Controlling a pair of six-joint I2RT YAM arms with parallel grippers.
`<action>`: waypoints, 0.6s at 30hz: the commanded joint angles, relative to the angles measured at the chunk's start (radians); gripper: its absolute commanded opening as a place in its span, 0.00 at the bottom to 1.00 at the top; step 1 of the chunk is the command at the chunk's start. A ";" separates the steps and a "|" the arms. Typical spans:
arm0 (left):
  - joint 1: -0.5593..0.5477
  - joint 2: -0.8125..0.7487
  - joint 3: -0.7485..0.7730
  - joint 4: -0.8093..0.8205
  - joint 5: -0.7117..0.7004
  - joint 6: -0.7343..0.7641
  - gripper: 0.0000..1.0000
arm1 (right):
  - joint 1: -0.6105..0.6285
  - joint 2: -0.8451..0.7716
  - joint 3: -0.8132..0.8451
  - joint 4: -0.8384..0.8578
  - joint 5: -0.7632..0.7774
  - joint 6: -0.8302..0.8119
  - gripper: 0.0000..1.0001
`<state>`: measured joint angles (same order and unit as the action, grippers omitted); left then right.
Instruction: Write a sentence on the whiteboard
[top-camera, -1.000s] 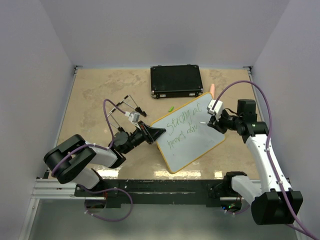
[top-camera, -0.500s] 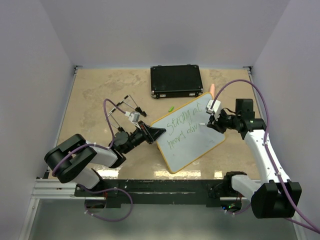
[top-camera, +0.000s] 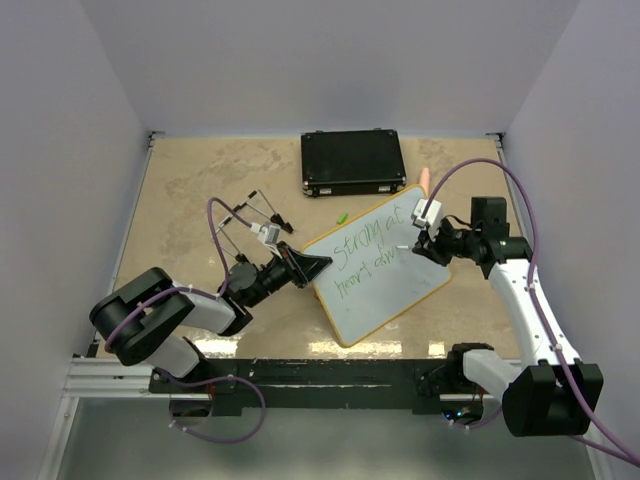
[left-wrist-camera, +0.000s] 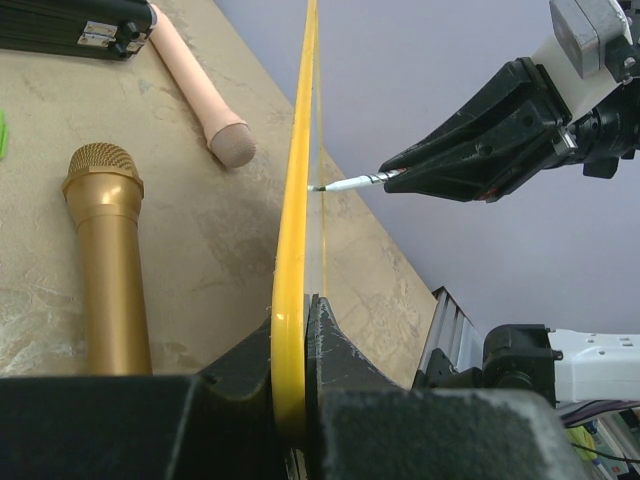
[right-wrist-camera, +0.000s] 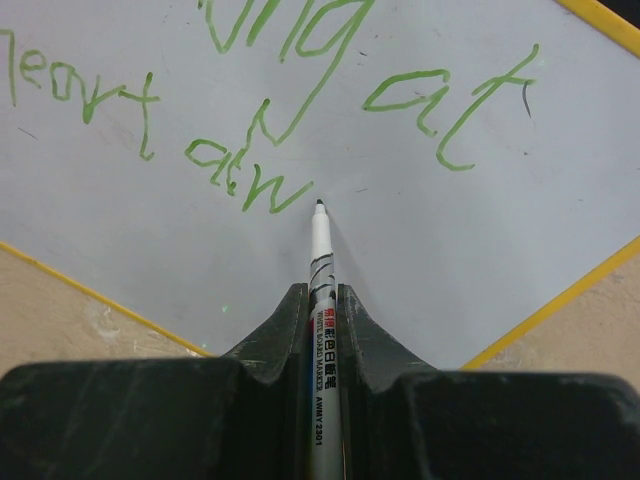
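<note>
The whiteboard (top-camera: 385, 285), white with a yellow rim, is held tilted up off the table; my left gripper (top-camera: 312, 265) is shut on its left edge. In the left wrist view the rim (left-wrist-camera: 297, 180) runs edge-on between my left gripper's (left-wrist-camera: 297, 308) jaws. My right gripper (top-camera: 425, 245) is shut on a white marker (right-wrist-camera: 322, 270). The marker's tip meets the board just right of the last green stroke. The sentence (right-wrist-camera: 290, 110), green handwriting in two lines, also shows in the top view (top-camera: 365, 252). From the left wrist I see the marker (left-wrist-camera: 350, 183) and the right gripper (left-wrist-camera: 480, 140).
A black case (top-camera: 352, 162) lies at the back of the table. A small green cap (top-camera: 342, 216) lies in front of it. A gold microphone (left-wrist-camera: 105, 250) and a pink microphone (left-wrist-camera: 200, 85) lie behind the board. Thin black wire pieces (top-camera: 255, 210) sit left of centre.
My right arm has shifted slightly toward the far side, moving the marker a little on the board. The left arm and the whiteboard have not moved.
</note>
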<state>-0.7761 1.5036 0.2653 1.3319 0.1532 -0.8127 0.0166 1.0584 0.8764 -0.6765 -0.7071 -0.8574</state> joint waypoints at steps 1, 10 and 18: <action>-0.009 0.043 -0.015 -0.053 0.075 0.178 0.00 | -0.001 0.012 0.016 -0.001 -0.049 -0.035 0.00; -0.009 0.043 -0.014 -0.053 0.074 0.178 0.00 | -0.001 0.028 0.016 -0.064 -0.032 -0.091 0.00; -0.009 0.047 -0.014 -0.049 0.074 0.178 0.00 | -0.001 0.011 -0.001 -0.084 0.009 -0.100 0.00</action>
<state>-0.7746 1.5097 0.2665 1.3331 0.1532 -0.8204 0.0166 1.0790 0.8764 -0.7429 -0.7212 -0.9310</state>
